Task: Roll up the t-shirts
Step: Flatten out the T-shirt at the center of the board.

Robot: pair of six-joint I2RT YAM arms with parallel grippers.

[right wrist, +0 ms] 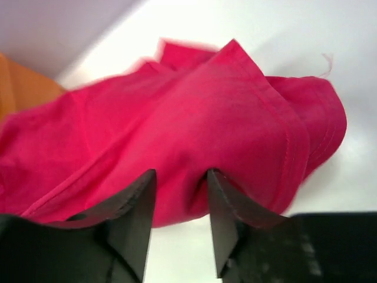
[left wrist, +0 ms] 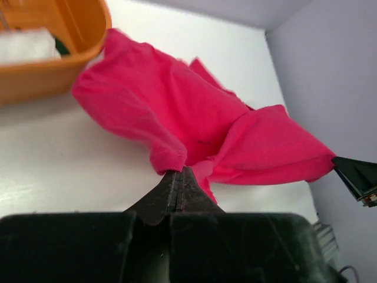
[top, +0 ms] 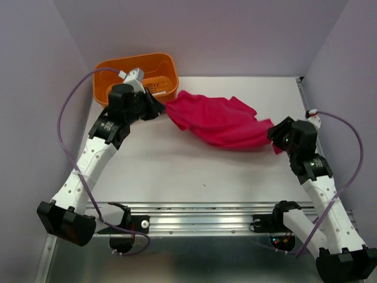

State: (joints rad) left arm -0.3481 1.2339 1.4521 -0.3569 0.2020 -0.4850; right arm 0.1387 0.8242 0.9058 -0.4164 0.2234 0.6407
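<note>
Here the crimson-pink t-shirt (top: 218, 121) stretches in a bunched band across the far part of the white counter (top: 177, 171), one end just beside the orange basket (top: 103, 88). The left hand (left wrist: 179, 177) is pressed together, pinching the fabric's edge at that end. The right hand (right wrist: 179, 183) stands at the other end, its fingers spread, with cloth bulging in the gap between them.

Pale lilac walls (top: 206, 35) enclose a white table (top: 177, 171) with a metal rail (top: 200, 215).
</note>
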